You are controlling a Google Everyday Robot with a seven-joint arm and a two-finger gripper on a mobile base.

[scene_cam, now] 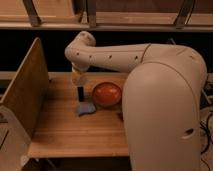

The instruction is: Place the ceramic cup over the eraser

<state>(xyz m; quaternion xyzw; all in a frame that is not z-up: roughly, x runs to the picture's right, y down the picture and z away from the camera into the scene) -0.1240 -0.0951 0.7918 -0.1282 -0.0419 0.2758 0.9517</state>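
The robot's white arm [125, 55] reaches over the wooden surface [65, 127] toward its far edge. The orange bowl [107, 94] sits near the middle of the surface, just right of the action. The end effector [79, 80] hangs closed on the ceramic cup [77, 77], directly above the eraser [80, 94], which stands upright beside a light-blue piece [85, 109]. This looks like the placing step: next, a straight descent that keeps the cup centred so its rim clears the eraser, then release.
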